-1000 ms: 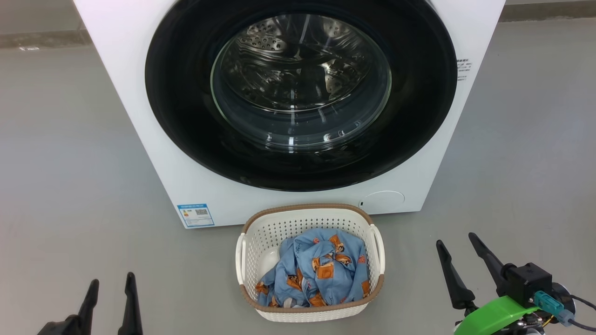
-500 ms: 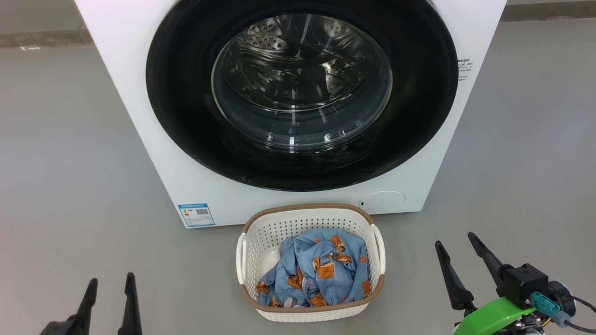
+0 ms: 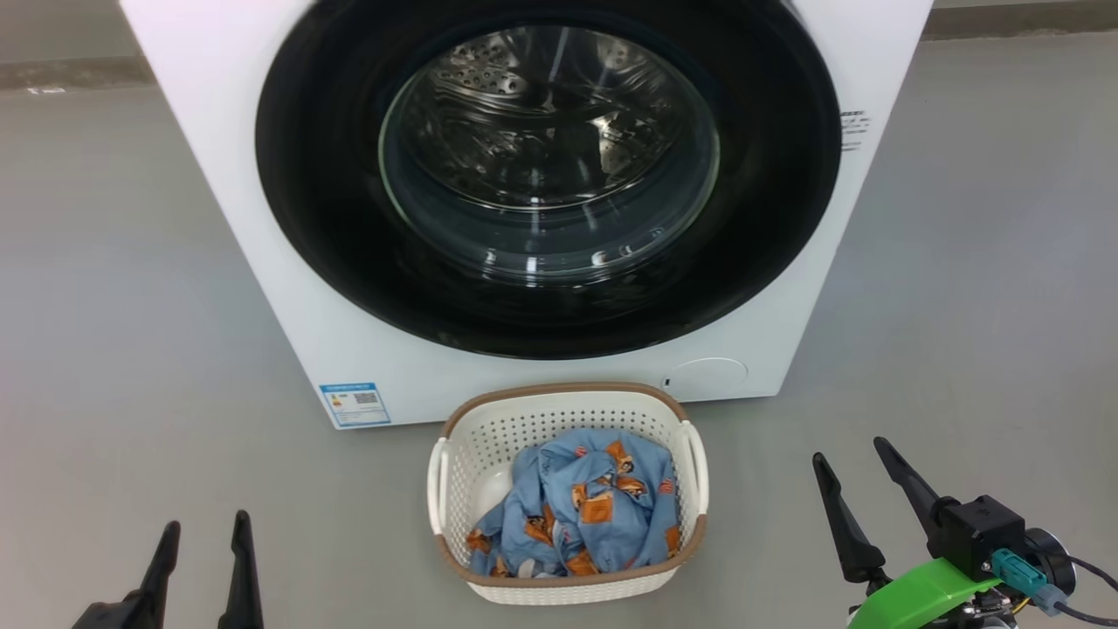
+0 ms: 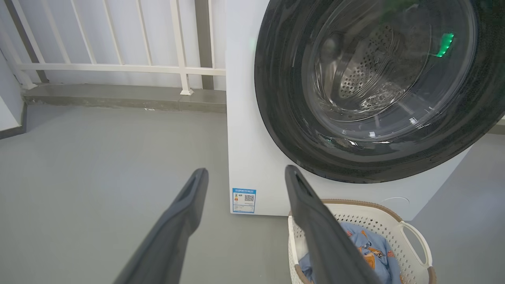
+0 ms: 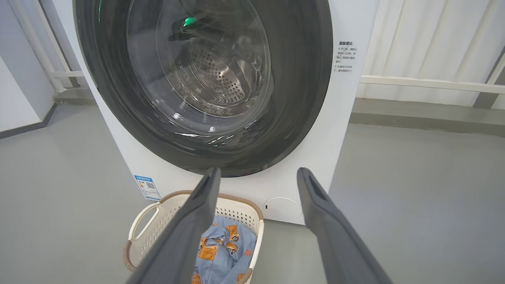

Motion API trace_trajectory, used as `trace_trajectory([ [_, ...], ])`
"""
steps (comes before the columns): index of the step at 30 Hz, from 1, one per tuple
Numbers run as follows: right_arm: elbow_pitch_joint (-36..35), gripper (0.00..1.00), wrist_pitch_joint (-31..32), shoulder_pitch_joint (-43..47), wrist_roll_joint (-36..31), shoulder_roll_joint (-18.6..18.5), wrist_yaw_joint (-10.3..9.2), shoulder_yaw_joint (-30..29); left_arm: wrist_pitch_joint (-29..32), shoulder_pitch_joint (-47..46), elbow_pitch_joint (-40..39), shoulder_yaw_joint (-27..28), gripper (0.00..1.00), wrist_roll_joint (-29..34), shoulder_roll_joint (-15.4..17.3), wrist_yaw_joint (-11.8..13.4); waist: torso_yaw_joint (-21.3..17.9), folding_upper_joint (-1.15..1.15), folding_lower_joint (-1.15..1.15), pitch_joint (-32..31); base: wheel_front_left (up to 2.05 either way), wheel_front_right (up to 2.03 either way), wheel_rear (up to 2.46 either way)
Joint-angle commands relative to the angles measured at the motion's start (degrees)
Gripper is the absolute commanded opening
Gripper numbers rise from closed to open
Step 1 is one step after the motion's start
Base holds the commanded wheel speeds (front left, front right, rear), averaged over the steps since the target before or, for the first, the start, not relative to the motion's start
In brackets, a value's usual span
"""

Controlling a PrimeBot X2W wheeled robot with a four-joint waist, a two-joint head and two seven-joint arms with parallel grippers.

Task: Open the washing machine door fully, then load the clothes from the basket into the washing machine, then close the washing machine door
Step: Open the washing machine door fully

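The large round glossy black door with its bulging glass window (image 3: 546, 157) lies shut against the front of the big white boxy washing machine (image 3: 218, 175), so opening it is the step in hand. Just before the machine stands the cream perforated plastic basket (image 3: 559, 397), with the light blue patch-printed clothes (image 3: 585, 515) inside. The left gripper (image 3: 207, 521) and right gripper (image 3: 847, 449) hang farther from the machine, jaws wide and empty (touching nothing). Next, one likely needs to reach the door's edge and pull.

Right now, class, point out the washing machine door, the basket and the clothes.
washing machine door (image 3: 323, 218), head view, glossy black ring left of the glass
basket (image 3: 524, 424), head view, perforated back wall
clothes (image 3: 611, 542), head view, blue fabric mid-pile
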Motion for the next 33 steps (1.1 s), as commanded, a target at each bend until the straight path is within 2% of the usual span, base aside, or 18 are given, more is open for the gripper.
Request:
trace_trajectory([
  [1, -1.2, 1.0, -0.7, -1.3, 0.1, -0.2, -0.06, 1.4, -0.5, -1.2, -1.6, 2.1, 1.0, 0.3, 1.3, -0.2, -0.1, 0.0, 0.0, 0.1, 0.9, 0.9, -1.8],
  [20, -1.3, 1.0, -0.7, -1.3, 0.2, 0.4, -0.06, 1.0, -0.5, -1.7, -3.2, 3.2, 1.0, 0.2, 1.2, -0.2, -0.9, 0.0, 0.0, 1.2, 1.12, 1.12, -2.25],
  [33, -1.8, 1.0, -0.7, -1.3, 0.1, 0.7, -0.06, 0.9, -0.5, -1.9, -2.8, 3.2, 1.0, 0.4, 0.9, -0.2, -1.0, 0.0, 0.0, 1.5, 0.27, 0.27, -0.54],
])
